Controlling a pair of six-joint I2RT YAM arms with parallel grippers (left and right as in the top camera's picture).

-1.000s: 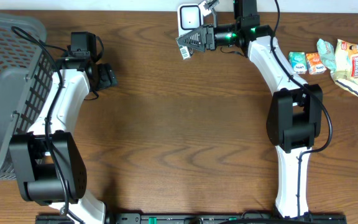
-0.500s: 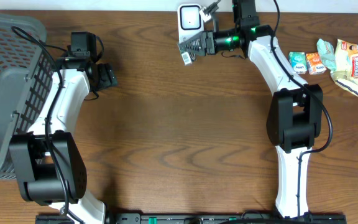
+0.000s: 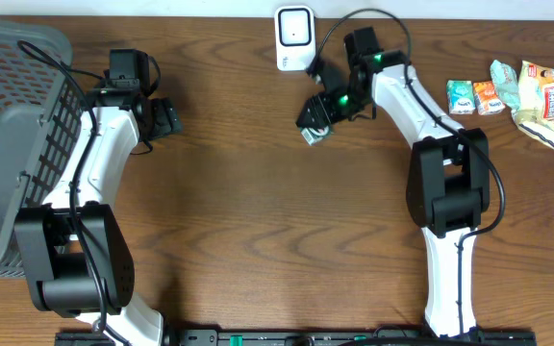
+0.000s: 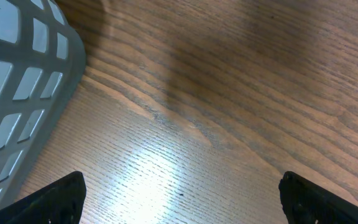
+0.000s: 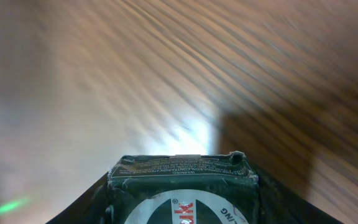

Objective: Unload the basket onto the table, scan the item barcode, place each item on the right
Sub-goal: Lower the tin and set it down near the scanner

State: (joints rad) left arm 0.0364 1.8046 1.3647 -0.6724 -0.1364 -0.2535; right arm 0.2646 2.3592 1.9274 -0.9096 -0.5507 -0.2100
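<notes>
Item: dark packet (image 5: 180, 183), clamped in the right gripper (image 3: 314, 117), below and slightly right of the scanner (image 3: 295, 26), above the table (image 3: 258, 211).
Left gripper (image 4: 182, 199): released, 2 fingers spread wide, far left of the scanner, beside the basket (image 3: 12, 144).
Snack packs (image 3: 508, 91): well right of the scanner.

Overhead view evenly lit and sharp, soft shadows on the table (image 3: 258, 240), left wrist view in focus, bright glare patch, dim upper band, right wrist view motion-blurred, glare spot above the packet (image 5: 179, 186), green glow lower left
</notes>
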